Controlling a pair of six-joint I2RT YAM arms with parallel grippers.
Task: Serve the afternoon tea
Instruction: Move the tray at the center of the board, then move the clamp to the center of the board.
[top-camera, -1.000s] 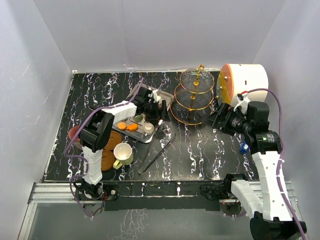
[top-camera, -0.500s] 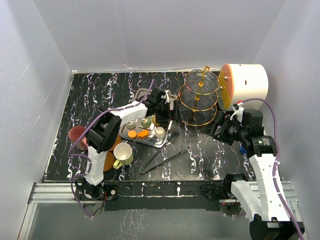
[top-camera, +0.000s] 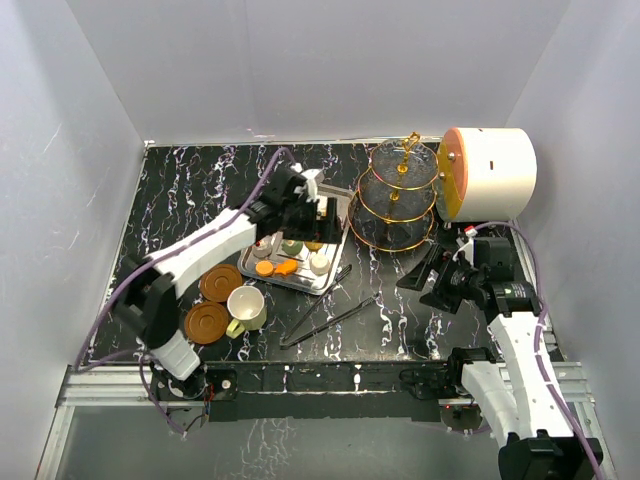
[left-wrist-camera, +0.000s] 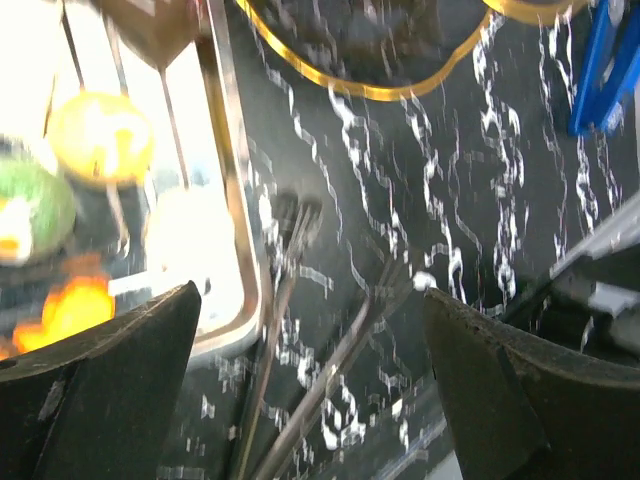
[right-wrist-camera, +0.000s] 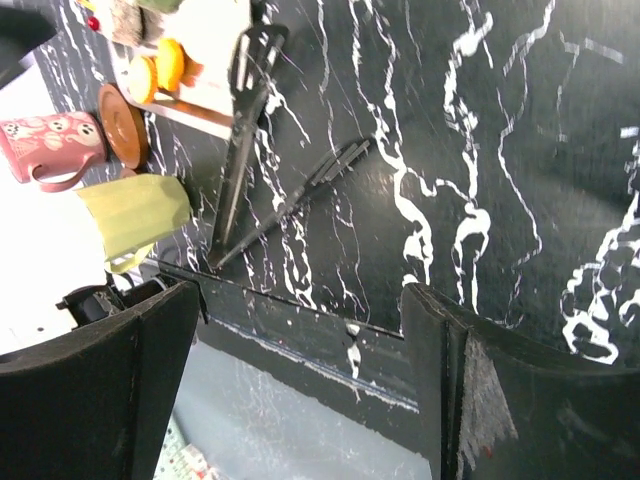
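Black marbled table (top-camera: 200, 190): your left gripper (left-wrist-camera: 310, 300) hangs above the edge of the steel tray (left-wrist-camera: 235, 200), fingers spread, empty. Your right gripper (right-wrist-camera: 300, 292) likewise gapes empty (tongs (right-wrist-camera: 335, 170) lie below it).

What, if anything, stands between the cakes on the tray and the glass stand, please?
Nothing visible does: the tray with the cakes lies right beside the bottom tier of the stand, with only bare table between. The tongs lie further forward, off that path.

In the left wrist view, blur smears the cakes (left-wrist-camera: 100, 135) on the steel tray (left-wrist-camera: 235, 200), and the top edge cuts off the stand's gold rim (left-wrist-camera: 400, 93). In the top view, the left gripper (top-camera: 305, 218) covers part of the steel tray.
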